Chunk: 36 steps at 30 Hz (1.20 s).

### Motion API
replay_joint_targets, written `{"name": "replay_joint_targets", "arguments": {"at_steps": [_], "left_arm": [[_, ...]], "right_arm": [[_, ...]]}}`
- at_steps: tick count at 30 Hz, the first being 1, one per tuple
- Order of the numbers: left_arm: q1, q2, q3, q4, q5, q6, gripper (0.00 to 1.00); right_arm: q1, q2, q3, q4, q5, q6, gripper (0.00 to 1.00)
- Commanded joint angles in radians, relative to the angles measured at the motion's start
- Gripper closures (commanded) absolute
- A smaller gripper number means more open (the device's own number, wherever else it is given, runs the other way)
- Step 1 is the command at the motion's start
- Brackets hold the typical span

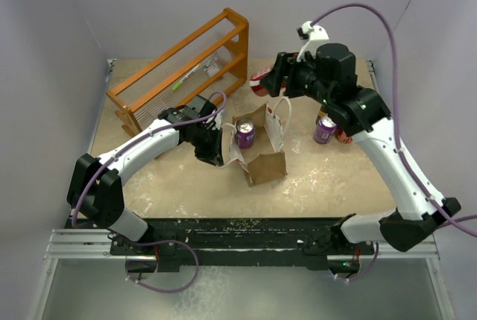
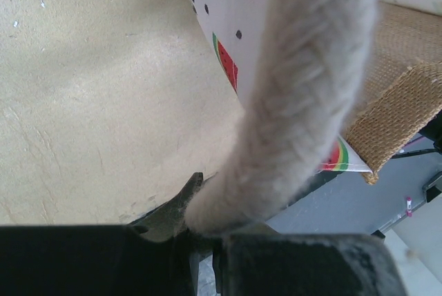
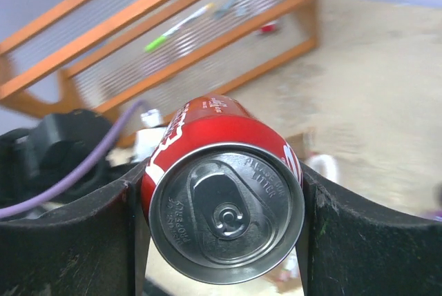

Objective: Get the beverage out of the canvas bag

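Right hand (image 3: 226, 199) clamped on the red aluminium beverage can (image 3: 207, 130) at upper centre, outside the small tan-brown canvas bag (image 1: 264, 163); bag mid-frame on the beige surface (image 1: 335, 178), purple can (image 1: 244, 135) inside; left hand (image 1: 215, 154) pinching its white rope handle (image 2: 297, 103).

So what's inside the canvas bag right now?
One purple can stands upright in the open canvas bag. The bag's walls leave the can's lower body and the floor beside it in view, and nothing else can be seen there.
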State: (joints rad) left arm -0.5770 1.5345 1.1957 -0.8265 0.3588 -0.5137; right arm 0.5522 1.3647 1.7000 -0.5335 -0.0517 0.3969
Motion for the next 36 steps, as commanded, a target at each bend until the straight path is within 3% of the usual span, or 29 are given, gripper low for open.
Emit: {"name": "replay_joint_targets", "arguments": {"at_steps": [1,6,11,19,28,36], "left_arm": [[0.004,-0.032,-0.006,-0.002,0.003,-0.001,1.00],[0.004,-0.024,-0.005,-0.003,0.006,0.007,1.00],[0.003,-0.010,-0.004,-0.001,0.011,0.017,1.00],[0.003,0.012,0.011,0.001,0.017,0.024,1.00],[0.004,0.013,0.020,-0.011,0.016,0.027,1.00],[0.003,0.002,0.012,-0.022,0.010,0.022,1.00]], "right_arm": [[-0.008,-0.099,0.017,-0.002,0.396,-0.139,1.00],[-0.008,-0.210,-0.103,0.007,0.716,-0.144,1.00],[-0.008,-0.288,-0.266,-0.073,0.873,0.058,1.00],[-0.022,-0.315,-0.543,-0.141,0.844,0.374,1.00],[-0.139,-0.220,-0.742,-0.038,0.760,0.515,1.00],[-0.149,-0.115,-0.795,0.066,0.802,0.510,1.00]]}}
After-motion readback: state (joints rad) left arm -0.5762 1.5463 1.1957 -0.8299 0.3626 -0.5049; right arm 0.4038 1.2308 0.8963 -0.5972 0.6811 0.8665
